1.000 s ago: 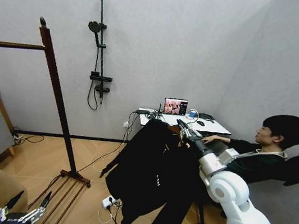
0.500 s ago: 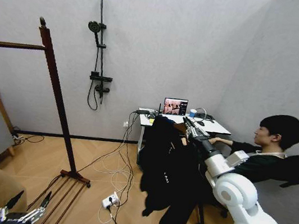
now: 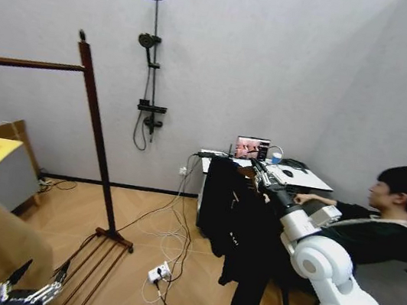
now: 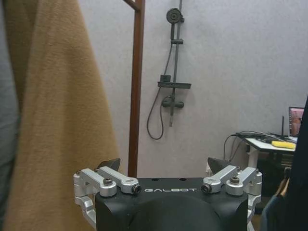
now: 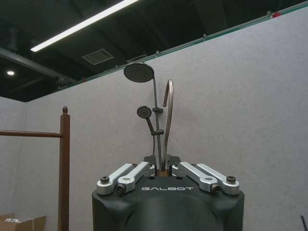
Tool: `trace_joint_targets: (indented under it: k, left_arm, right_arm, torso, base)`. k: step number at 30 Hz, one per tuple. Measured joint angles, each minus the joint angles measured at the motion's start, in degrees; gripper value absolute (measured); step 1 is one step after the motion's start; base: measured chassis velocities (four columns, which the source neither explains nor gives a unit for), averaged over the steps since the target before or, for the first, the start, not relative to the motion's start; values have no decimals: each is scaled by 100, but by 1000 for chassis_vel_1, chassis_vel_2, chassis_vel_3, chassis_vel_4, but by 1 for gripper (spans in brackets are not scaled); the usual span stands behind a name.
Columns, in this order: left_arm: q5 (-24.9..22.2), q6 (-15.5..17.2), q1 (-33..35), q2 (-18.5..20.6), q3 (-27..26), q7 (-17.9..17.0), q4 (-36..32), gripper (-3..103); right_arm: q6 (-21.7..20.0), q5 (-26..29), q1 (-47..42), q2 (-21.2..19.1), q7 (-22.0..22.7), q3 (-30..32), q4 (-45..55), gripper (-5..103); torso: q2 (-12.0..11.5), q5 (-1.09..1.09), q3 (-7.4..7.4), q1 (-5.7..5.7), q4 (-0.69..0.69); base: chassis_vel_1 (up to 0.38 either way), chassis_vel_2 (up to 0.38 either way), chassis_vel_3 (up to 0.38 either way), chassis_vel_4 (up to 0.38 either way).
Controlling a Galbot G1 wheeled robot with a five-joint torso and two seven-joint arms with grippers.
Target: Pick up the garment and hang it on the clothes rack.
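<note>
Our right arm reaches forward, its pincer (image 3: 256, 169) pinching the hanger hook (image 5: 167, 126); the black garment (image 3: 242, 228) dangles limp.

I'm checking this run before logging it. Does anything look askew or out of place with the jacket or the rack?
Nothing looks damaged. The garment hangs in mid-air from the right gripper, well apart from the clothes rack, hem clear of the floor. The rack's post leans in the head view. Cables and a power strip sprawl on the floor between them.

The right arm reaches forward, its right gripper (image 3: 256, 169) clamped tight. The left gripper (image 3: 25, 291) hangs low, fingers spread.
</note>
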Motion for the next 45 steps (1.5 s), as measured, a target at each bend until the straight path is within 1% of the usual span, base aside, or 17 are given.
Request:
trace_joint_targets:
  k: [5, 6, 9, 11, 20, 21, 23, 25, 28, 33, 44, 45]
  left_arm:
    - [0, 0, 0, 0, 0, 0, 0, 100]
    - [0, 0, 0, 0, 0, 0, 0, 100]
    - [0, 0, 0, 0, 0, 0, 0, 100]
    - [0, 0, 0, 0, 0, 0, 0, 100]
    - [0, 0, 0, 0, 0, 0, 0, 100]
    - [0, 0, 0, 0, 0, 0, 0, 100]
    - [0, 0, 0, 0, 0, -1, 0, 100]
    - [0, 0, 0, 0, 0, -1, 0, 100]
    - [0, 0, 0, 0, 0, 0, 0, 100]
    - [0, 0, 0, 0, 0, 0, 0, 100]
    - [0, 0, 0, -1, 0, -1, 0, 100]
    - [0, 0, 0, 0, 0, -1, 0, 100]
  right_arm:
    - [-5, 1, 160, -10, 16, -121, -33, 10]
    - [1, 4, 207, -10, 33, -165, -48, 10]
    - [4, -2, 242, 5, 47, -230, -79, 10]
    - [4, -23, 254, 47, 48, -284, -112, 10]
    - [-22, -63, 527, 52, 39, -528, -260, 10]
    - [-51, -68, 628, 44, 40, -597, -279, 10]
    - [-68, -68, 685, 39, 39, -639, -285, 10]
    - [-124, -65, 868, 22, 39, -821, -306, 10]
    - [-146, -104, 1033, 13, 28, -992, -364, 10]
    - [-163, -179, 1293, 16, -9, -1360, -512, 10]
    - [-232, -56, 1879, -9, -74, -1783, -865, 10]
    - [-232, -43, 1927, -7, -74, -1812, -890, 10]
  torso:
    - [0, -1, 0, 0, 0]
    - [0, -2, 0, 0, 3]
    - [0, -1, 0, 1, 3]
    - [0, 0, 0, 0, 1]
    - [0, 0, 0, 0, 0]
    - [0, -1, 0, 0, 3]
    - [0, -1, 0, 0, 3]
    - [0, -1, 0, 0, 0]
    - [0, -1, 0, 0, -1]
    - [0, -1, 0, 0, 1]
    - [0, -1, -1, -1, 4]
    - [0, -1, 0, -1, 2]
  base:
    - [104, 106, 107, 105]
    - [126, 126, 130, 107]
    - [106, 125, 137, 120]
    - [116, 110, 120, 125]
    - [126, 115, 116, 124]
    - [132, 104, 117, 158]
    - [152, 104, 117, 128]
    - [130, 110, 123, 106]
    - [129, 109, 125, 125]
    - [127, 111, 137, 138]
    - [97, 116, 120, 94]
    - [8, 65, 68, -15]
